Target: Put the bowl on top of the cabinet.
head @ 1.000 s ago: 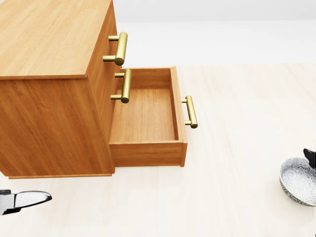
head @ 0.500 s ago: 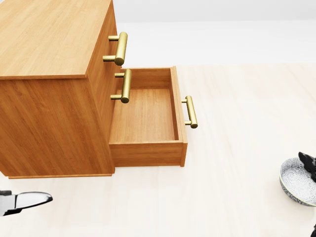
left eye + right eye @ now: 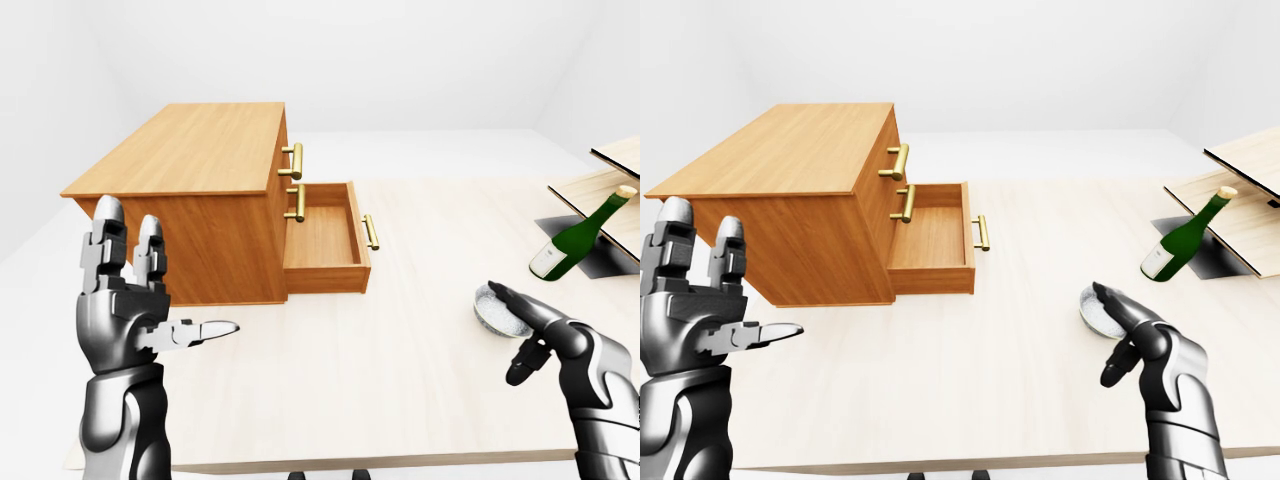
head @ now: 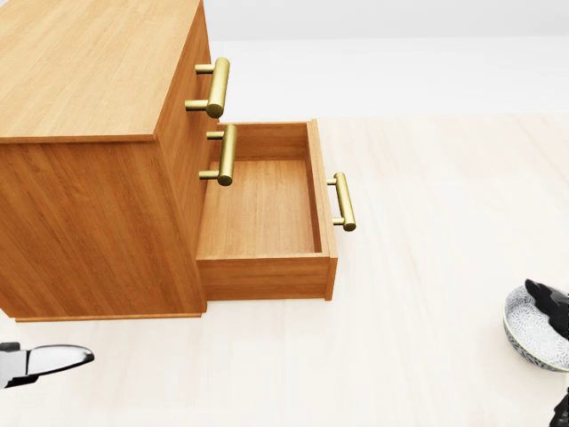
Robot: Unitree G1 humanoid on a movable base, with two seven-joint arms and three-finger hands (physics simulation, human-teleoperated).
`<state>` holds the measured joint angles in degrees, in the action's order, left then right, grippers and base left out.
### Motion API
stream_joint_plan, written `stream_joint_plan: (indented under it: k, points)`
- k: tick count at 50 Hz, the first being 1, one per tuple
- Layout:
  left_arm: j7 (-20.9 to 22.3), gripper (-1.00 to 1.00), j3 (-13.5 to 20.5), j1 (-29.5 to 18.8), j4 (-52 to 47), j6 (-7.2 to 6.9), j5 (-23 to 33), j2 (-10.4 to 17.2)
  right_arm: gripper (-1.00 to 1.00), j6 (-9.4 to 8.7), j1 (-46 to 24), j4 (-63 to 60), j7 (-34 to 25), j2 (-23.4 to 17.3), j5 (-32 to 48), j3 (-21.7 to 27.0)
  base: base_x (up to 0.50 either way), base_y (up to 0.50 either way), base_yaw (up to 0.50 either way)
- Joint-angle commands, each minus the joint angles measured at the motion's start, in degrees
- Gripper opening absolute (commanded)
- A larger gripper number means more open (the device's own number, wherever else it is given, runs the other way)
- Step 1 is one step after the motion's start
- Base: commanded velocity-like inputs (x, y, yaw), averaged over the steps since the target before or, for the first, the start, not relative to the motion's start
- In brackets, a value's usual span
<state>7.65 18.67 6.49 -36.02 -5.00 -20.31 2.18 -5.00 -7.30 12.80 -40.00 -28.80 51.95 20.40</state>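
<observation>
A grey patterned bowl sits on the pale table at the right of the left-eye view, and at the right edge of the head view as the bowl. My right hand is open: its fingers reach over the bowl's right rim, the thumb hangs below, and nothing is gripped. The wooden cabinet stands upper left with a flat bare top. Its lowest drawer is pulled out and holds nothing. My left hand is raised at the lower left, open and away from everything.
A green bottle leans at the far right by a dark mat and tilted wooden boards. Brass handles stick out from the cabinet's drawers. The table's near edge runs along the bottom of the left-eye view.
In the head view my right hand's fingers have crept left and down, further over the bowl's rim. The bowl, cabinet and left hand have not moved.
</observation>
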Motion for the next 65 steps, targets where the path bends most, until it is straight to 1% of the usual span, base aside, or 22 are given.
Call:
stream_joint_plan:
  k: [1, 16, 32, 48, 56, 65]
  points:
    - [-0.1, 1.0, 0.22, -0.11, -0.05, 0.0, -0.19, 0.12, 1.0, 0.0, -0.26, 1.52, 0.0, 0.09, -0.85, -0.81, 0.0, 0.0, 0.0]
    - [0.0, 1.0, -0.52, 0.1, 0.56, 0.0, 0.53, -0.15, 1.0, 0.0, -0.01, 2.83, 0.0, -0.24, -1.69, -0.72, 0.0, 0.0, 0.0]
    - [-0.01, 1.0, -0.49, 0.16, 0.53, 0.0, 0.53, -0.16, 1.0, 0.0, 0.58, 3.23, 0.0, -0.04, -1.61, -0.7, 0.0, 0.0, 0.0]
    - [-0.08, 1.0, -0.77, 0.3, 0.18, 0.0, 0.81, -0.26, 1.0, 0.0, 0.17, 5.69, 0.0, 0.25, -3.39, -1.54, 0.0, 0.0, 0.0]
    - [-0.23, 1.0, -0.37, 0.05, 0.15, 0.0, 0.49, -0.08, 1.0, 0.0, -1.27, 9.74, 0.0, -0.08, -5.03, -2.38, 0.0, 0.0, 0.0]
    - [-0.08, 1.0, -0.81, 0.26, 0.6, 0.0, 0.98, -0.24, 1.0, 0.0, -0.11, 10.3, 0.0, 0.05, -6.51, -2.66, 0.0, 0.0, 0.0]
